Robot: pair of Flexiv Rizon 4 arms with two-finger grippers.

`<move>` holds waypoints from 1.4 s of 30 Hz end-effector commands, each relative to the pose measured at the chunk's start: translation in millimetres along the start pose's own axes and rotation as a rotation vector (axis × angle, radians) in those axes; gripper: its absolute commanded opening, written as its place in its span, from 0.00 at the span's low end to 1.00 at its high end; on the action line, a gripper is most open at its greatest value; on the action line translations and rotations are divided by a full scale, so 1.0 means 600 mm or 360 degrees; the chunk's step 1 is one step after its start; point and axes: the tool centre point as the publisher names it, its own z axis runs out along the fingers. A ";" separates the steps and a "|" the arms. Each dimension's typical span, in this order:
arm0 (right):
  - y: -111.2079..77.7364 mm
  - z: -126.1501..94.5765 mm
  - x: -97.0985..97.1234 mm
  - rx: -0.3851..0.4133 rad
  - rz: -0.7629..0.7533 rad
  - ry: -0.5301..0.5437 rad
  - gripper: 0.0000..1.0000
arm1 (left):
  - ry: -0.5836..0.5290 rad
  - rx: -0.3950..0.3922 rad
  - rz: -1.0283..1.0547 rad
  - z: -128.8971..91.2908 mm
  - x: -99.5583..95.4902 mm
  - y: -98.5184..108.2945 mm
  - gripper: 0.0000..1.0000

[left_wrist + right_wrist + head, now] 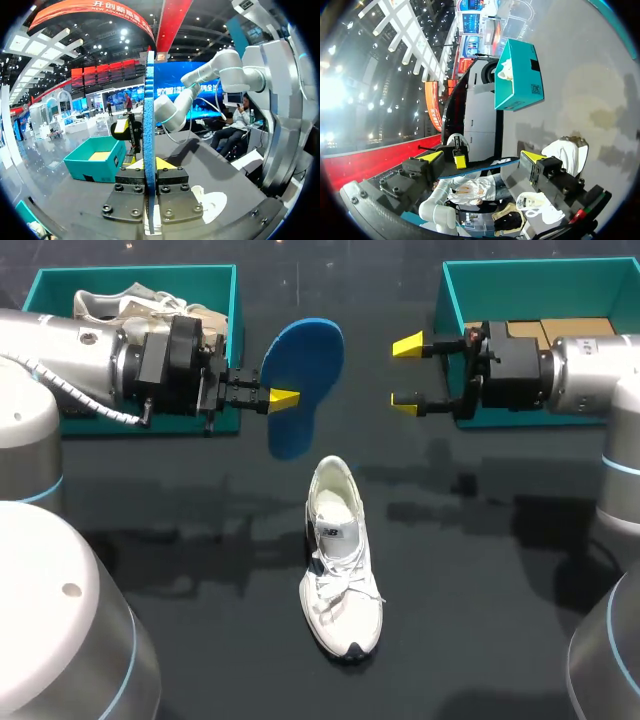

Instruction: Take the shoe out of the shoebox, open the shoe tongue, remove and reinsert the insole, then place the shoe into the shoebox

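Blue foam, the insole (300,370), is kept raised on edge above the table, pinched by its side between the closed fingers of the left gripper (283,398), seemingly for presentation to the right gripper (406,374), which is held wide open and empty, facing it. The white shoe (340,560) is laid on the table below, well apart from the right shoebox (520,270).

An exhibition hall with hanging banners (95,17) and screens (107,75).

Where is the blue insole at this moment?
In the head view, the blue insole is clamped in the left gripper, left of centre, between the white shoe and the left shoebox.
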 end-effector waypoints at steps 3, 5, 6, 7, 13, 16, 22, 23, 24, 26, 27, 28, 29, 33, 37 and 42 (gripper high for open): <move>-0.001 0.001 -0.001 -0.0001 0.0001 -0.0002 1.00 | -0.0005 0.0025 -0.0831 0.004 0.005 0.013 0.00; -0.001 0.001 -0.001 -0.0001 0.0001 -0.0002 1.00 | -0.0005 0.0025 -0.0831 0.004 0.005 0.013 0.00; -0.001 0.001 -0.001 -0.0001 0.0001 -0.0002 1.00 | -0.0005 0.0025 -0.0831 0.004 0.005 0.013 0.00; -0.001 0.001 -0.001 -0.0001 0.0001 -0.0002 1.00 | -0.0005 0.0025 -0.0831 0.004 0.005 0.013 0.00; -0.001 0.001 -0.001 -0.0001 0.0001 -0.0002 1.00 | -0.0005 0.0025 -0.0831 0.004 0.005 0.013 0.00; -0.001 0.001 -0.001 -0.0001 0.0001 -0.0002 1.00 | -0.0005 0.0025 -0.0831 0.004 0.005 0.013 0.00; -0.001 0.001 -0.001 -0.0001 0.0001 -0.0002 1.00 | 0.0068 0.0012 -0.1088 0.004 0.012 0.014 0.00; -0.001 0.001 -0.001 -0.0001 0.0001 -0.0002 1.00 | 0.0072 0.0015 -0.1114 0.004 0.012 0.015 0.00; -0.001 0.001 -0.001 -0.0001 0.0001 -0.0002 1.00 | 0.0078 0.0019 -0.1168 0.003 0.013 0.015 0.00; -0.001 0.001 -0.001 -0.0001 0.0001 -0.0002 1.00 | 0.0106 0.0020 -0.1276 0.002 0.013 0.012 0.00; -0.001 0.001 -0.001 -0.0001 0.0001 -0.0002 1.00 | 0.0119 0.0024 -0.1338 0.001 0.011 0.011 0.00; -0.001 0.001 -0.001 -0.0001 0.0001 -0.0002 1.00 | 0.0137 0.0030 -0.1401 0.000 0.010 0.009 0.00; -0.001 0.001 -0.001 -0.0001 0.0001 -0.0002 1.00 | 0.0154 0.0030 -0.1467 -0.001 0.009 0.007 0.00; -0.001 0.001 -0.001 -0.0001 0.0001 -0.0002 1.00 | 0.0210 0.0016 -0.1719 -0.003 0.005 0.004 0.00; -0.001 0.001 -0.001 -0.0001 0.0001 -0.0002 1.00 | 0.0250 0.0017 -0.1902 -0.003 -0.002 0.000 0.00; -0.001 0.001 -0.001 -0.0001 0.0001 -0.0002 1.00 | 0.0285 0.0019 -0.2078 -0.003 -0.008 -0.002 0.00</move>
